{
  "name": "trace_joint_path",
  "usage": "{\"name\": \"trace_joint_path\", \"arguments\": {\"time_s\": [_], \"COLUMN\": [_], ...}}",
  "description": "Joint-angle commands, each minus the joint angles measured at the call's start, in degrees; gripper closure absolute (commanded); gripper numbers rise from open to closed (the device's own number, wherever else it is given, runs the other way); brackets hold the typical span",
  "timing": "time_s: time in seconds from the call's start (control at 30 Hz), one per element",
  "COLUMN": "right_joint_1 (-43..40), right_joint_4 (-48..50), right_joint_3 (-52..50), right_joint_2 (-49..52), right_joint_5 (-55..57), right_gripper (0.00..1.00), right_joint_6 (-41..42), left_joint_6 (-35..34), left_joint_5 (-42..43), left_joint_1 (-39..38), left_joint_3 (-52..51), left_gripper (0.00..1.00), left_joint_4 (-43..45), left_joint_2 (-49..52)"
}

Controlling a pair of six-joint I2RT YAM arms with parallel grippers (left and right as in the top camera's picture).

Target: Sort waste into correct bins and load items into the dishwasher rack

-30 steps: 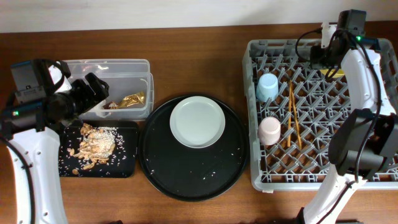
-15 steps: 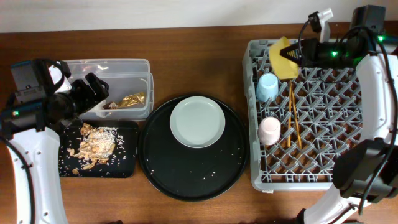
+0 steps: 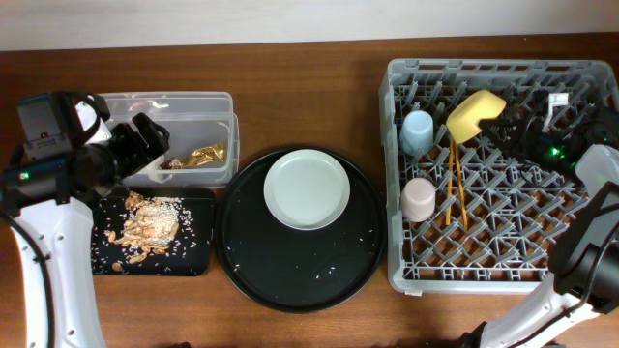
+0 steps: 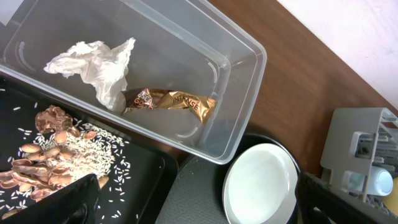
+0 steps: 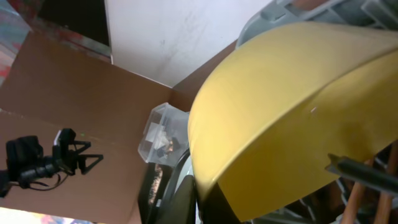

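Note:
My right gripper (image 3: 500, 123) is shut on the rim of the yellow bowl (image 3: 473, 113) and holds it tilted over the back of the grey dishwasher rack (image 3: 484, 68); the bowl fills the right wrist view (image 5: 292, 106). A light blue cup (image 3: 418, 132), a pink cup (image 3: 419, 200) and two chopsticks (image 3: 455, 179) lie in the rack. The grey-green plate (image 3: 308, 188) sits on the round black tray (image 3: 290, 275). My left gripper (image 3: 143, 137) is open and empty over the clear tub (image 3: 184, 101), which holds the napkin (image 4: 93, 62) and the gold wrapper (image 4: 177, 101). Food scraps (image 3: 145, 224) lie on the black rectangular tray (image 3: 198, 256).
Rice grains are scattered on the rectangular tray. The wooden table's back edge meets a white wall. The right arm reaches in from the rack's right side, across its back right part.
The right arm has swung from above the rack's back edge toward its front. The yellow bowl moved right and lower, from the back left corner toward the rack's middle back. The left arm is still.

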Motion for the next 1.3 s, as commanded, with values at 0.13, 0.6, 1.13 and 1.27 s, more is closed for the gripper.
{"name": "trace_joint_path", "arguments": {"time_s": [0.13, 0.6, 1.13, 1.27], "right_joint_1": [-0.15, 17.99, 30.62, 42.05], "right_joint_4": [-9.88, 6.73, -24.65, -23.98], "right_joint_3": [2.29, 2.27, 1.86, 1.18], "right_joint_2": [-9.88, -18.34, -34.80, -25.59], "right_joint_5": [28.24, 69.05, 59.39, 71.47], "right_gripper": [0.76, 0.33, 0.49, 0.49], "right_joint_6": [7.13, 2.93, 6.56, 6.67], "left_joint_6": [0.72, 0.70, 0.72, 0.72], "left_joint_5": [-0.20, -0.20, -0.20, -0.20], "left_joint_1": [0.20, 0.20, 0.20, 0.20], "left_joint_3": [-0.07, -0.07, -0.07, -0.07], "left_gripper": [0.01, 0.01, 0.01, 0.01], "left_joint_4": [0.11, 0.11, 0.11, 0.11], "left_joint_2": [0.00, 0.00, 0.00, 0.00]}}
